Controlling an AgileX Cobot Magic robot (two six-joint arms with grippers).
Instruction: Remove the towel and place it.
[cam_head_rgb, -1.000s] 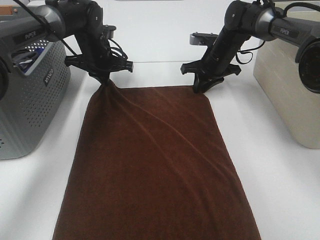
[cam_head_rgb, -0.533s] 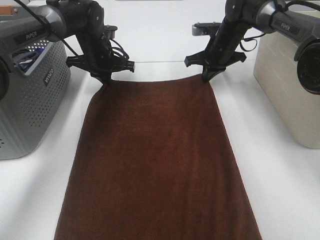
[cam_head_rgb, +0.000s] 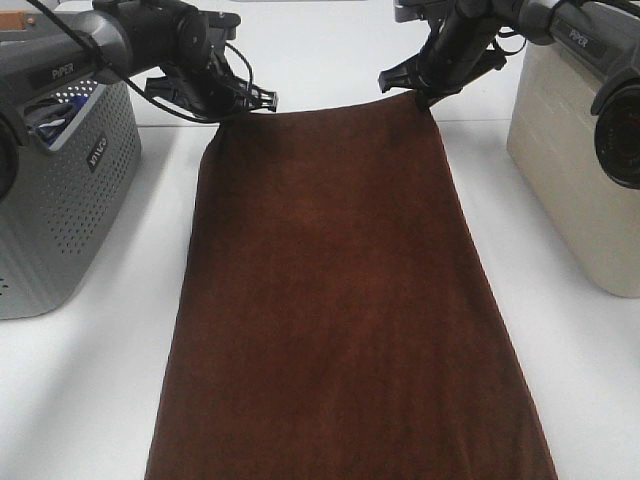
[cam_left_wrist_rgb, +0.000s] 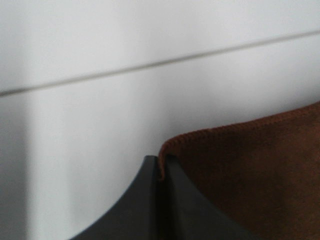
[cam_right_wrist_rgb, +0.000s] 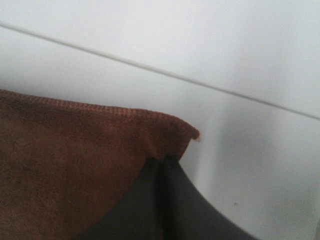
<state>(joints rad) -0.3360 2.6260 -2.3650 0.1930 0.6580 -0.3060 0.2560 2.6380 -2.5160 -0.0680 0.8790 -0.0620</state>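
White surface (cam_head_rgb: 90, 400). A brown towel (cam_head_rgb: 340, 300) lies down its middle, far corners raised, pinched shut in the left jaws and right jaws. Grey perforated basket (cam_head_rgb: 50, 220) left, contents unclear; beige bin (cam_head_rgb: 570, 180) right.

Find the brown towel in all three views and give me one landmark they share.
Exterior high: the towel fills the middle, running from its far corners to the picture's bottom edge.
Left wrist: a towel corner is pinched in the left claw.
Right wrist: the other far towel corner is pinched in the right claw.
Shared landmark: the thin seam line behind the towel's far hem, seen in all three views.
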